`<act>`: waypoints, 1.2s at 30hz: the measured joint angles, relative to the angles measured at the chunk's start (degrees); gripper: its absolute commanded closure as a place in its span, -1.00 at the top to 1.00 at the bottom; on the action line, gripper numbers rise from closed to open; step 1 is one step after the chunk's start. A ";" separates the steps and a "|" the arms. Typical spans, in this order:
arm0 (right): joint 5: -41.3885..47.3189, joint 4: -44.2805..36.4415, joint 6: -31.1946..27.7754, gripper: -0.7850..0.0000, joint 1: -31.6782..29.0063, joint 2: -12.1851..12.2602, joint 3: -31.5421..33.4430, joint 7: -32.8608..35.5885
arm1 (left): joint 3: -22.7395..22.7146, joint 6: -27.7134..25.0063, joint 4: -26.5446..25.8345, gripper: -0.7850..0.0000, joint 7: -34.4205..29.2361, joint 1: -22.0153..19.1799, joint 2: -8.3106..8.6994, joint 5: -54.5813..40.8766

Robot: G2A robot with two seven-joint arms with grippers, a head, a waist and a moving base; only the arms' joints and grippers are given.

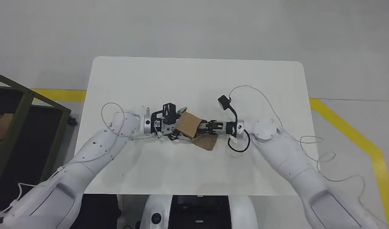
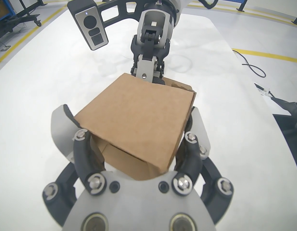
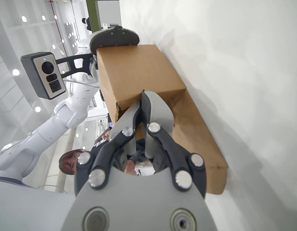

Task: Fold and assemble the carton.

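Holds a brown cardboard carton (image 1: 189, 124) between both grippers near the middle of a white rectangular table (image 1: 255, 83). Keeps the carton (image 3: 138, 73) up off the tabletop, turned at an angle to the table's edges. Clasps one end with the left gripper (image 2: 129, 108), jaws wide, one finger (image 2: 64, 118) at a corner and the other against the opposite side; faces an open end of the carton (image 2: 138, 116) toward that gripper's palm. Pinches the edge of the far end with the right gripper (image 3: 141, 97), jaws narrow, fingertips nearly together on the cardboard. Shows one long unfolded flap (image 3: 199, 150) sticking out above the table, reaching out beneath the right gripper (image 1: 203, 127).
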 measured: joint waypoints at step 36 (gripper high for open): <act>-14.40 -25.99 13.94 -1.00 -17.38 8.44 16.97 -5.10 | -0.77 -0.01 0.30 0.69 0.58 0.64 0.16 -0.01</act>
